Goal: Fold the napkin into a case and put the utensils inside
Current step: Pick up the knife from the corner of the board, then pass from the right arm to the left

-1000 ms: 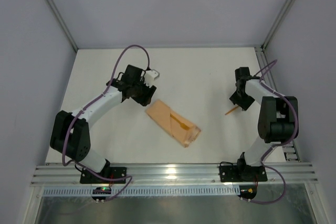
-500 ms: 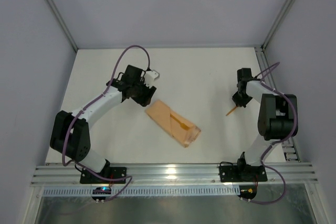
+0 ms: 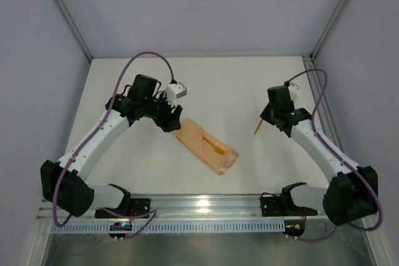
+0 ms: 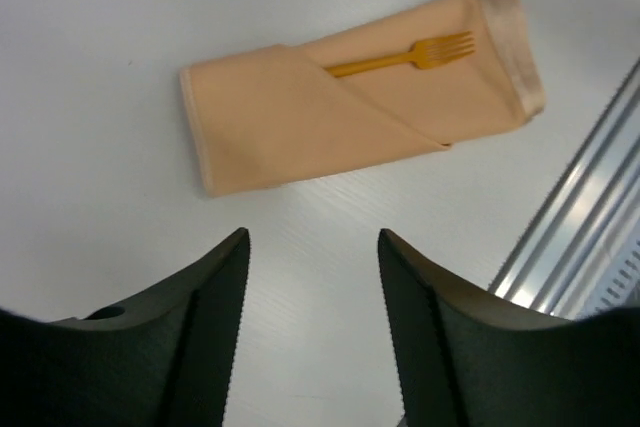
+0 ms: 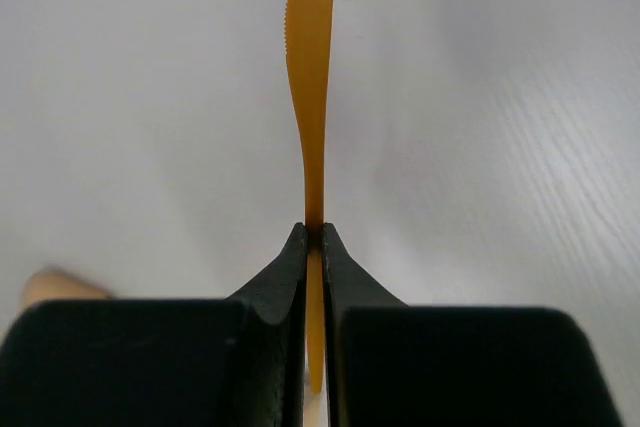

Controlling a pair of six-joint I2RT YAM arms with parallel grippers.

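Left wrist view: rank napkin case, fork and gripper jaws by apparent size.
1. napkin case
2. fork, only its exposed part showing
Unranked: the left gripper jaws look about as big as the case, but they sit nearest the camera.

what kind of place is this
Likely a robot lab test cell, not a dining room: a white table boxed in by grey panels, a left arm and right arm bolted to a metal rail, and just a folded napkin, plastic fork and knife as props.
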